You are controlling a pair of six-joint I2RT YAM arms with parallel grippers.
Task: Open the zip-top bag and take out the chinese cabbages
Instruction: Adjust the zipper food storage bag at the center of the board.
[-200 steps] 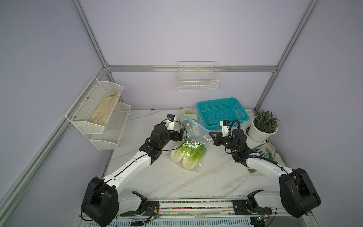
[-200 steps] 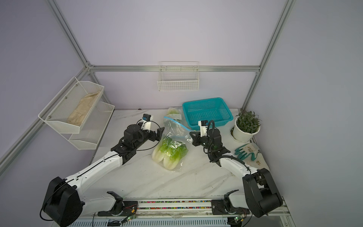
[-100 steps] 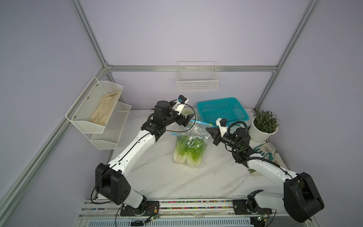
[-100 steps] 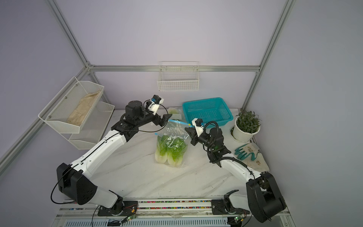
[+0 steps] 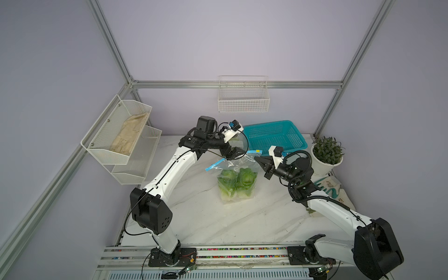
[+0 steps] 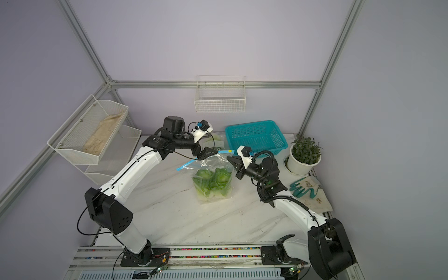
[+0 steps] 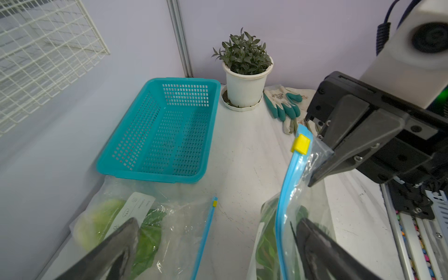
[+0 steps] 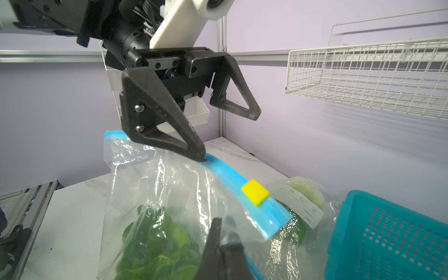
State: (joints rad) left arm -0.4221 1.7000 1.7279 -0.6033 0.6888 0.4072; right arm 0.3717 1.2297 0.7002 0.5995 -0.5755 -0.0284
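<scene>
Above white marble tabletop (image 5: 194, 218), our right gripper (image 5: 257, 158) pinches the limp clear zip-top bag (image 5: 236, 166); our left gripper (image 5: 234, 155), spread empty, should take its stiffer blue rim (image 5: 214, 165).

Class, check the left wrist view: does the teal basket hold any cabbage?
No, the teal basket shows only its bare perforated floor.

Upright clear zip-top bag (image 5: 231, 165), green cabbages (image 5: 238, 181) inside

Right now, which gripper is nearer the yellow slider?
Right. The right gripper pinches the bag just beside the slider; the left gripper, open, sits farther along the blue strip.
</scene>
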